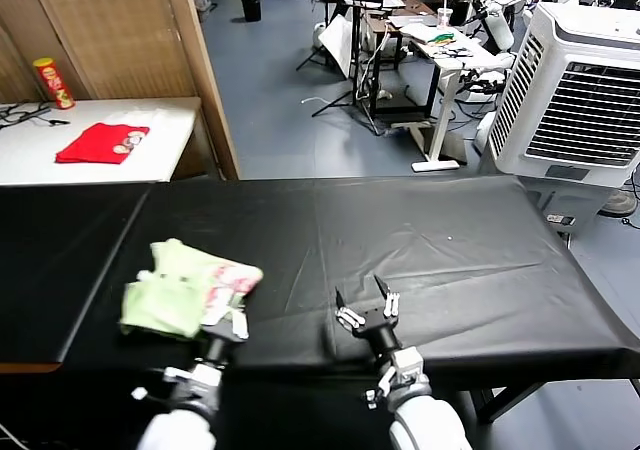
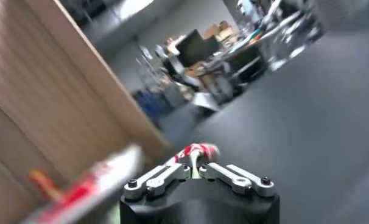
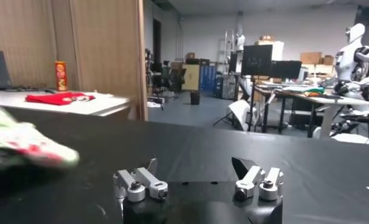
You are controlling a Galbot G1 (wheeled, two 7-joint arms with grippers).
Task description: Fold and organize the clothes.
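The clothes point(image 1: 185, 285), a pale green T-shirt bunched into a loose fold with its red checkered print showing at the right end, are held up over the front left of the black table point(image 1: 450, 260). My left gripper point(image 1: 232, 318) is at the shirt's front edge, shut on a pinch of the fabric. In the left wrist view a strip of the green and red cloth point(image 2: 193, 151) runs between the closed jaws of the left gripper point(image 2: 193, 169). To the right of the shirt, my right gripper point(image 1: 362, 296) stands open and empty well above the table, near its front edge. The right wrist view shows the right gripper point(image 3: 196, 167) with the shirt point(image 3: 26, 149) off to its side.
A white side table point(image 1: 150, 160) at the back left carries a small red folded garment point(image 1: 100, 142) and a red can point(image 1: 52, 82). A wooden panel point(image 1: 200, 60) stands behind it. A white air cooler point(image 1: 585, 100) stands at the back right.
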